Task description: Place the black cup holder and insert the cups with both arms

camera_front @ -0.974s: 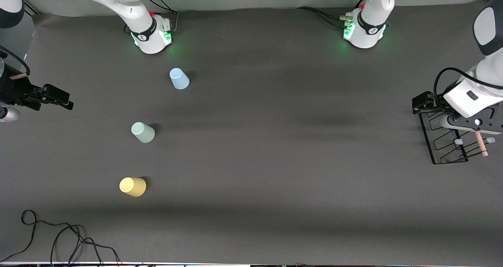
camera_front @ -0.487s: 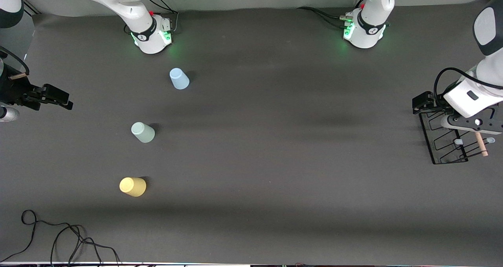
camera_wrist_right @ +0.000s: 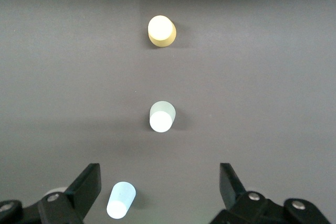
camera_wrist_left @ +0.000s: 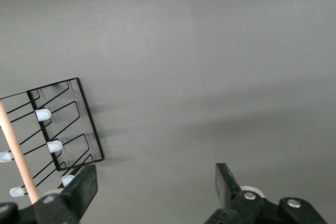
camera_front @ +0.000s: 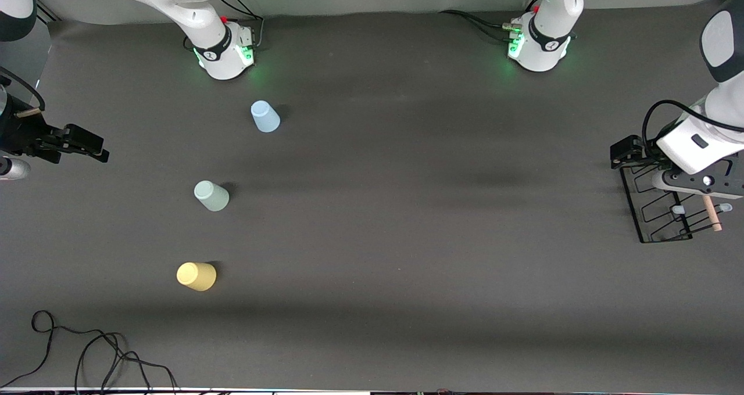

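The black cup holder (camera_front: 660, 223) stands on the table at the left arm's end, its wooden rod (camera_front: 711, 212) on top. It also shows in the left wrist view (camera_wrist_left: 79, 108), with pale blue pegs. My left gripper (camera_front: 623, 151) is open and empty beside the holder's edge; in its own view (camera_wrist_left: 156, 177) only bare table lies between the jaws. The blue cup (camera_front: 265, 117), mint cup (camera_front: 211, 196) and yellow cup (camera_front: 196, 276) stand apart in a row toward the right arm's end. My right gripper (camera_front: 87, 145) is open and empty, held high near that table end; its view (camera_wrist_right: 160, 174) shows blue (camera_wrist_right: 121, 200), mint (camera_wrist_right: 161, 116) and yellow (camera_wrist_right: 161, 31).
A loose black cable (camera_front: 87, 348) lies at the table's front corner on the right arm's end. The arm bases (camera_front: 224, 49) (camera_front: 537, 46) stand along the table's edge farthest from the front camera. The dark mat (camera_front: 407, 209) stretches between the cups and the holder.
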You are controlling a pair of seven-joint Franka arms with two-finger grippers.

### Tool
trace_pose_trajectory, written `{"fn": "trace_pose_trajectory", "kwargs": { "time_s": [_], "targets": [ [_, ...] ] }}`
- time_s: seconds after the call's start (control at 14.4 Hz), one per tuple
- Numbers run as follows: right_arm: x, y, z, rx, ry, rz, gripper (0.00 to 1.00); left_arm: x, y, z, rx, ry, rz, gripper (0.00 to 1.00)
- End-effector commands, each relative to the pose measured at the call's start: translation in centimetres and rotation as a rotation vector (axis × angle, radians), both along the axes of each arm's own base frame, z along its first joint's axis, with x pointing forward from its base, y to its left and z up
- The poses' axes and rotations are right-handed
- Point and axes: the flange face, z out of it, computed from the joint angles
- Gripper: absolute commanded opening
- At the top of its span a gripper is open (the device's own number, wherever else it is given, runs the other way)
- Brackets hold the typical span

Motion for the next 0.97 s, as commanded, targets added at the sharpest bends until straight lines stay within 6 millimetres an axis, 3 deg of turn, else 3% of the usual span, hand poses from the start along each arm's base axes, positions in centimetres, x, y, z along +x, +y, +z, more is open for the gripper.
{"fn": "trace_pose_trajectory", "kwargs": {
  "time_s": [0.0, 0.76, 0.9],
  "targets": [
    [-0.3, 0.1, 0.7, -0.004, -0.008, 0.015, 1.00, -0.4, 0.2, 0.6, -0.003, -0.002, -0.007, 1.00],
    [-0.2, 0.1, 0.5, -0.004, -0.007, 0.015, 1.00, -0.3, 0.2, 0.7, -0.005, -0.005, -0.008, 1.00],
    [-0.2, 0.1, 0.6, -0.004, -0.010, 0.015, 1.00, -0.2, 2.2, 0.8, -0.003, -0.011, 0.010, 1.00]
  ]
}}
